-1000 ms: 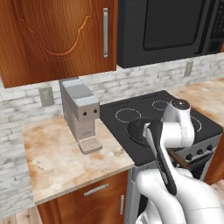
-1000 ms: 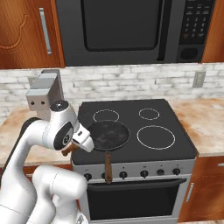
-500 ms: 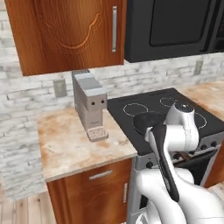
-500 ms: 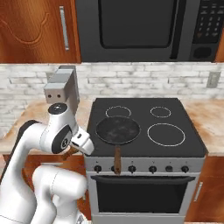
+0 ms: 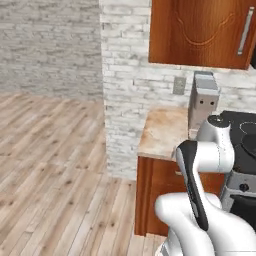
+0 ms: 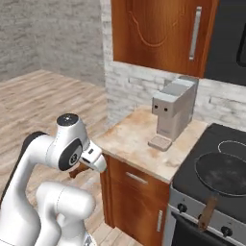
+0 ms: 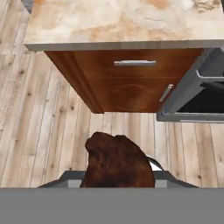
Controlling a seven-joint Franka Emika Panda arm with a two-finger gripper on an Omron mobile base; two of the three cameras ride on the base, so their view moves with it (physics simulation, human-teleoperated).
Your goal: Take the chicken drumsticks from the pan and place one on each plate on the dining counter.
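Observation:
A reddish-brown, glossy chicken drumstick (image 7: 117, 164) rises between my gripper (image 7: 118, 177) jaws in the hand view, and the gripper is shut on it. In the right base view the same drumstick (image 6: 78, 170) hangs under my hand, held low in front of the cabinet and above the wooden floor. The round dark pan (image 6: 222, 173) sits on the stove at the right, its brown handle (image 6: 207, 214) pointing over the front edge. The plates and the dining counter are out of view.
A grey coffee machine (image 6: 173, 113) stands on the marbled kitchen counter (image 6: 137, 141) over wooden cabinets (image 7: 127, 85). The oven front (image 7: 197, 103) is to the right of them. Open wooden floor (image 5: 50, 175) stretches to the left, bounded by a brick wall (image 5: 125, 75).
The whole picture has swung: the base has turned left, so stove and counter slid to the right and open floor came into view. The arm keeps its pose with the drumstick.

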